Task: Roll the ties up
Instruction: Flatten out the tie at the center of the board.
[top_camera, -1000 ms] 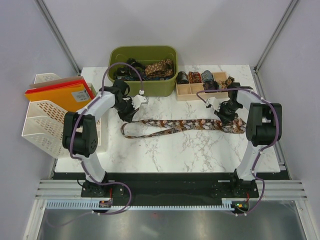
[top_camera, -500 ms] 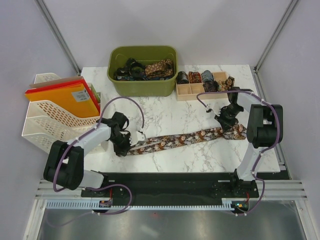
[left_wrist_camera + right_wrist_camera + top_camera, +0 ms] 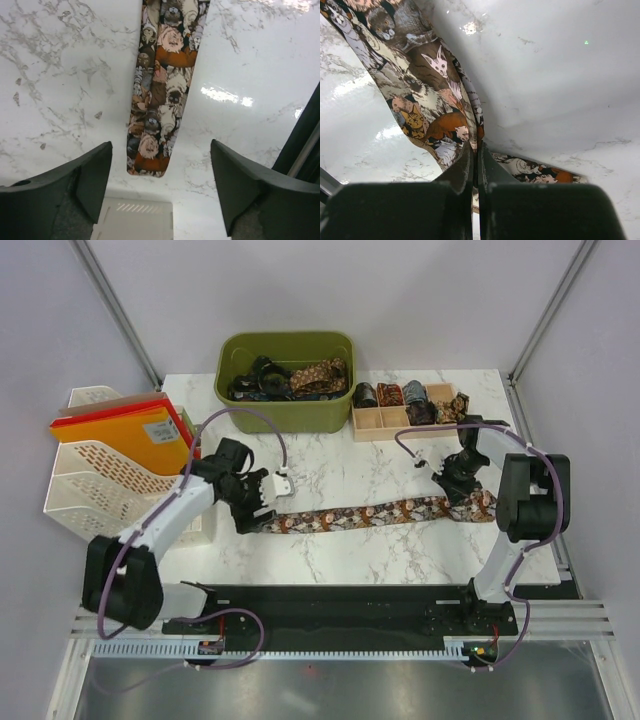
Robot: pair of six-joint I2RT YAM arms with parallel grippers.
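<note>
tie [image 3: 350,516] flat, 9-to-3 across table [image 3: 340,562] | left gripper [image 3: 160,170] wide over 9 o'clock tip | right gripper [image 3: 476,165] pinching, seemingly, 3 o'clock end | you: square jaws, nip tip, roll evenly toward 3

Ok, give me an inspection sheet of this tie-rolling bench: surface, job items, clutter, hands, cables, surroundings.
Surface: white marble table, glossy.
Job's things: animal-print tie stretched flat, unrolled; loose ties in green bin; rolled ties in wooden tray.
Clutter: white file racks holding orange folders, left edge.
Hands: left hand open, straddling the tie's end; right hand shut on its other end.
Cables: purple cables loop over both arms, clear of the tie.
Surroundings: grey walls, metal frame posts.
</note>
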